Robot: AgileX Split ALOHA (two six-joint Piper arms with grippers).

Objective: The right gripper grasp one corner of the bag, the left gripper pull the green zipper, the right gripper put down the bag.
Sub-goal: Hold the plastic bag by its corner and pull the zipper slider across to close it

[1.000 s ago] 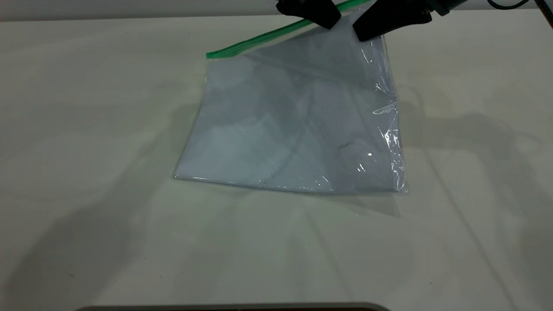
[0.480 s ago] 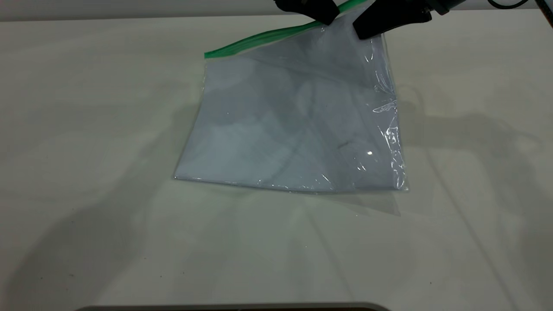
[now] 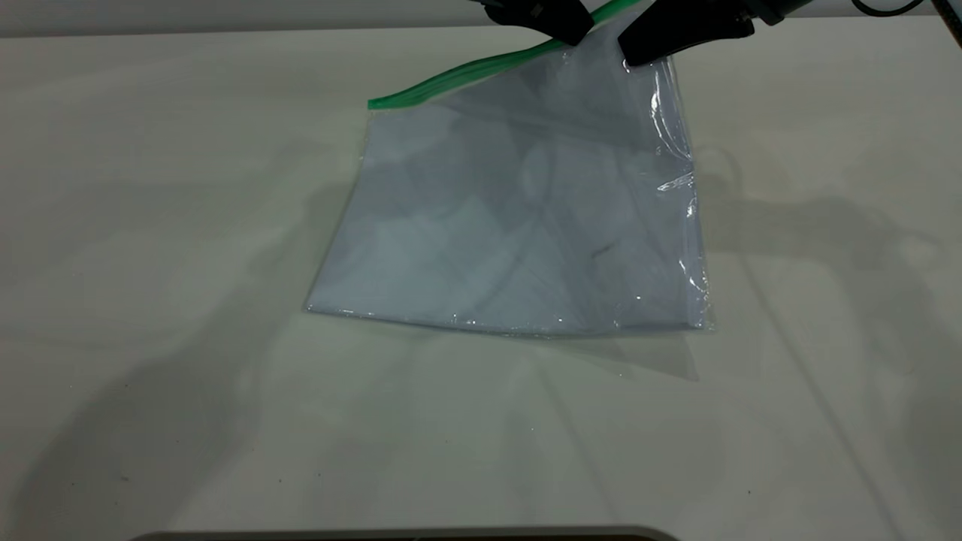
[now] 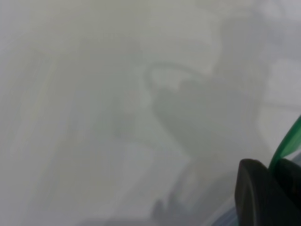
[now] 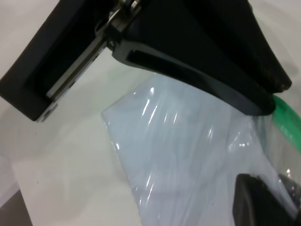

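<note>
The clear bag (image 3: 518, 225) with white sheets inside hangs tilted, its far right part raised and its near edge resting on the table. My right gripper (image 3: 635, 52) is shut on the bag near its raised corner, which is hidden behind the gripper. In the right wrist view my own fingers (image 5: 256, 202) pinch the plastic (image 5: 188, 155). My left gripper (image 3: 567, 36) is shut on the green zipper (image 3: 466, 74), just left of the right gripper. In the left wrist view the green strip (image 4: 288, 143) runs between its black fingers (image 4: 254, 188).
The pale table (image 3: 150, 225) stretches wide on all sides of the bag. A dark rounded edge (image 3: 406, 535) shows at the front of the table. The left gripper's body (image 5: 207, 61) fills the upper part of the right wrist view.
The low left end of the green zipper has shifted a little right and down, and the bag's face has pulled tauter. Both grippers stay at nearly the same place.
</note>
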